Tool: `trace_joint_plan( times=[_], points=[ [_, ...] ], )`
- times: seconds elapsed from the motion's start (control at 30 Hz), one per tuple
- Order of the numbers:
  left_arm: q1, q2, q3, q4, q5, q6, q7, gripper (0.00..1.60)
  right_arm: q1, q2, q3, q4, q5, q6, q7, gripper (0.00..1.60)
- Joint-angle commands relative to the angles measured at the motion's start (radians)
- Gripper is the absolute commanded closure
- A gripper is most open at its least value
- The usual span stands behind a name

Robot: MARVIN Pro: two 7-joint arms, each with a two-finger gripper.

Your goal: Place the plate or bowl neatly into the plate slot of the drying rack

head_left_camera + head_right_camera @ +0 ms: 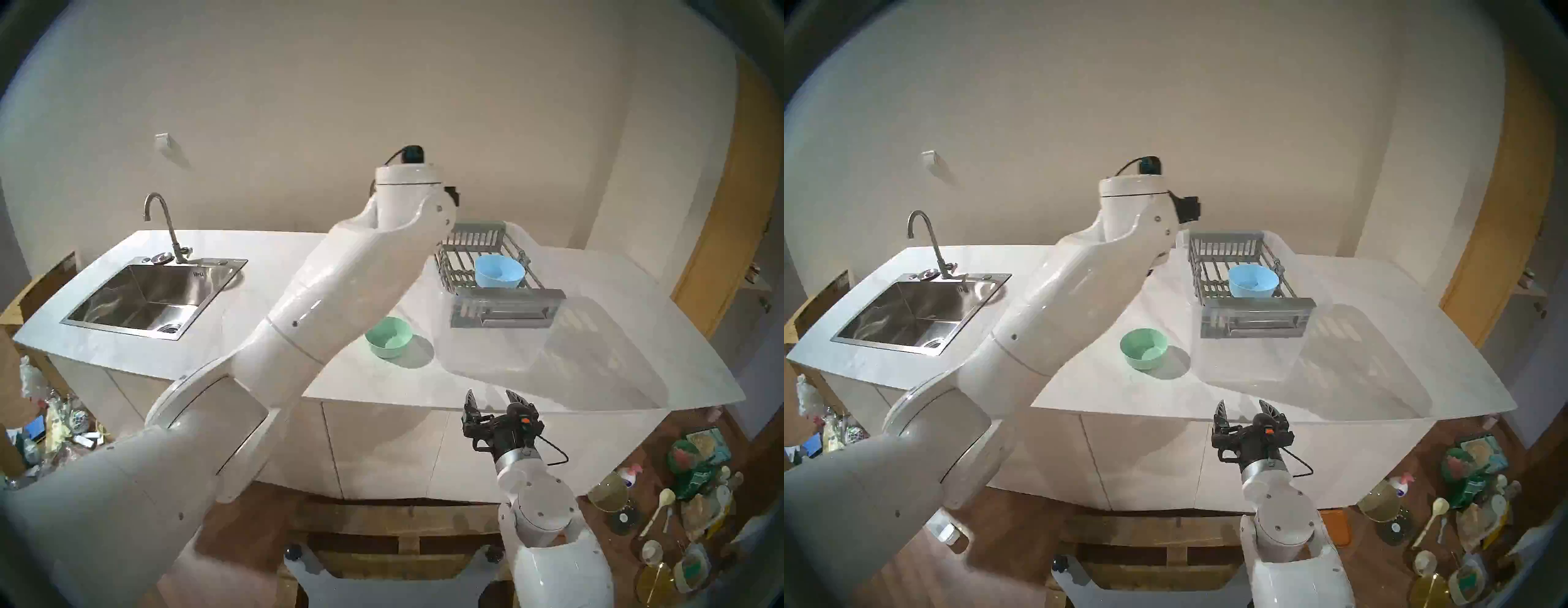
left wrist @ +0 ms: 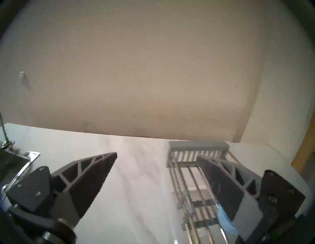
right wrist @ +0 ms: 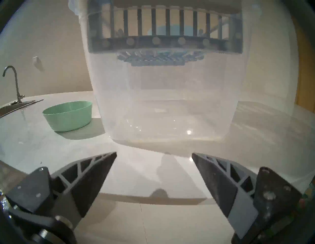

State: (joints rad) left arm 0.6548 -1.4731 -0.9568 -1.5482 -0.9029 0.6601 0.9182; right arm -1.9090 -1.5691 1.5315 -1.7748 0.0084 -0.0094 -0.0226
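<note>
The rack [image 1: 500, 276] sits right of centre in the head views, resting across the top of a clear tub [image 1: 500, 352] on the white desk [image 1: 271, 271]; a blue bowl [image 1: 498, 271] stands upright in the slot [image 1: 458, 263], toward the rack's near right part, its rim up; a green bowl [image 1: 389, 337] stands on the desk at lower left of the tub, just beside it but apart, casting a shadow to its right; a sink [image 1: 144, 297] with a tap [image 1: 163, 225] fills the left of the desk.

The left arm [image 1: 339, 271] crosses the middle of the head views and hides its own jaws there; in the left wrist view the left gripper [image 2: 156, 156] shows jaws spread wide and empty, with the rack [image 2: 197, 153] at lower right and a sliver of blue bowl [image 2: 225, 219] beside the right finger.

The right gripper [image 1: 494, 401] hangs at lower centre of the head views, before the desk's near edge; its jaws stand wide apart and hold nothing; its wrist view faces the tub [image 3: 167, 102], with the green bowl [image 3: 68, 115] at left.
</note>
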Motion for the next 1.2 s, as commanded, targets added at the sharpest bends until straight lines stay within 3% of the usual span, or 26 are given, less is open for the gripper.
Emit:
trace_joint_plan(
  times=[0.0,0.13,0.2,0.23,0.47,0.6,0.63,0.7,0.87,0.93,0.97,1.07,1.17],
  points=[
    [0.081,0.143,-0.085,-0.161,0.039,0.043,0.062,0.00,0.007,0.000,0.000,-0.023,0.001,-0.006,0.001,0.00],
    [0.161,0.167,-0.157,-0.230,0.069,0.083,0.110,0.00,0.007,0.000,0.000,-0.023,0.001,-0.006,0.001,0.00],
    [0.228,0.259,-0.177,-0.336,0.049,0.102,0.126,0.00,0.007,0.000,0.000,-0.023,0.001,-0.006,0.001,0.00],
    [0.236,0.237,-0.209,-0.331,0.061,0.121,0.143,0.00,0.007,0.000,0.000,-0.023,0.001,-0.006,0.001,0.00],
    [0.349,0.350,-0.292,-0.436,0.067,0.175,0.183,0.00,0.008,0.000,0.000,-0.022,0.001,-0.006,0.001,0.00],
    [0.419,0.426,-0.318,-0.469,0.071,0.183,0.166,0.00,0.007,0.000,0.000,-0.023,0.001,-0.006,0.001,0.00],
    [0.508,0.465,-0.344,-0.523,0.078,0.160,0.141,0.00,0.007,0.000,0.000,-0.023,0.001,-0.006,0.001,0.00],
    [0.473,0.476,-0.323,-0.491,0.059,0.167,0.156,0.00,0.007,0.000,0.000,-0.023,0.001,-0.006,0.001,0.00],
    [0.554,0.550,-0.320,-0.517,0.051,0.127,0.155,0.00,0.006,0.000,0.000,-0.024,0.001,-0.006,0.001,0.00],
    [0.592,0.574,-0.329,-0.534,0.047,0.098,0.159,0.00,0.006,0.000,0.000,-0.025,0.001,-0.006,0.001,0.00],
    [0.645,0.591,-0.355,-0.564,0.058,0.066,0.157,0.00,0.006,0.000,0.000,-0.025,0.001,-0.006,0.001,0.00],
    [0.653,0.625,-0.357,-0.562,0.045,0.034,0.179,0.00,0.006,0.000,0.000,-0.026,0.001,-0.006,0.001,0.00],
    [0.719,0.687,-0.398,-0.581,0.036,-0.054,0.212,0.00,0.005,0.000,0.000,-0.027,0.001,-0.006,0.001,0.00]
  ],
)
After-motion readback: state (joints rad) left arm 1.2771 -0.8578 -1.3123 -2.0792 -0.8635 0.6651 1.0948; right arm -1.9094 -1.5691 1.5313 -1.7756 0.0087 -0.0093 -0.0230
